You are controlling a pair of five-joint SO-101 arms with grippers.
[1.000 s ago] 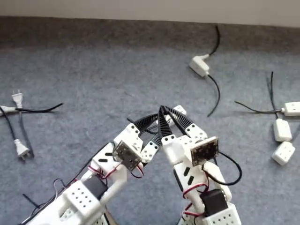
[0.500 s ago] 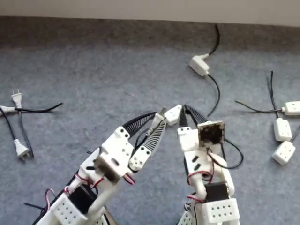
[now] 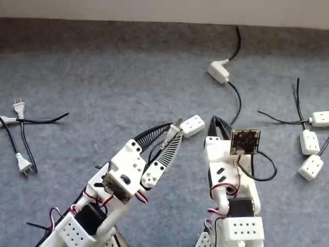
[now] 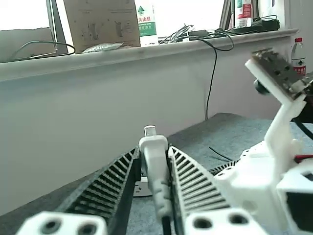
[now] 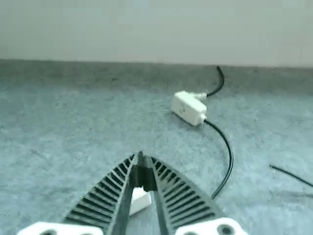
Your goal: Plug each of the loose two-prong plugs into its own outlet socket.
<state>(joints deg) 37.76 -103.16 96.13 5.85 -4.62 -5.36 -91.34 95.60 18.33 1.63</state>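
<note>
From here I count: two arms, three loose plugs lying free, one more plug held, four separate white sockets, one plug-and-socket pair already joined.

The gripper has its jaws meeting at the tips, a white socket just beneath them, a corded white block well ahead.

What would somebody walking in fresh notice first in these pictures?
Centre of the high view, two black ridged tools stand apart. The left tool is shut on a white plug, its prongs poking out at the tip, right next to a small socket block. The right tool sits shut just beside that block. Three loose plugs lie at that view's far left, more socket blocks at its far right.
</note>
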